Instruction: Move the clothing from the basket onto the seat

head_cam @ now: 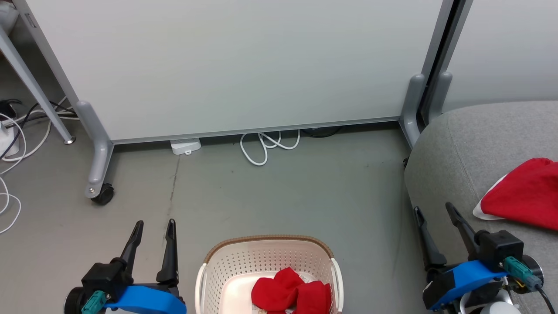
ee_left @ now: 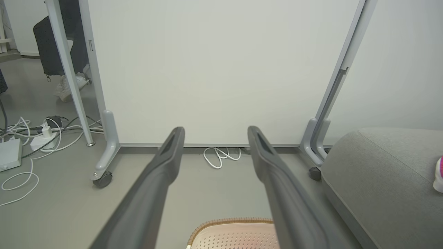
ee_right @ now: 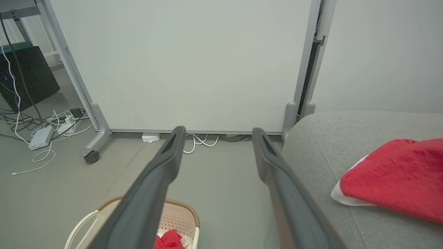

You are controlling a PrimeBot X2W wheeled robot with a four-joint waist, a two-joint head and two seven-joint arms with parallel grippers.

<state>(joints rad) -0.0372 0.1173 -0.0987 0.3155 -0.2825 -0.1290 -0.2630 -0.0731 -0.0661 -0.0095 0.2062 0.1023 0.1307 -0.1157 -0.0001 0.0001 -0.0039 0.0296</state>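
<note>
I'm holding left tool (head_cam: 155,222) and right tool (head_cam: 433,207) apart, both empty. Red garments (head_cam: 290,294) lying in basket (head_cam: 270,240) on floor between tools, below tips; I'm judging left nearer. Another garment (head_cam: 523,196) lying on seat (head_cam: 471,144), rightward.

The right claw (ee_right: 218,130) held its two dark fingers (ee_right: 162,173) wide apart, with nothing between them. Low in the view, the basket (ee_right: 178,219) sat on the grey floor (ee_right: 221,180) with some red clothing (ee_right: 169,241) inside. To the right, another red garment (ee_right: 398,173) with white trim lay on the grey seat (ee_right: 322,145). Behind them was a white panel (ee_right: 190,62), with a white cable (ee_right: 199,141) coiled at its foot.
</note>
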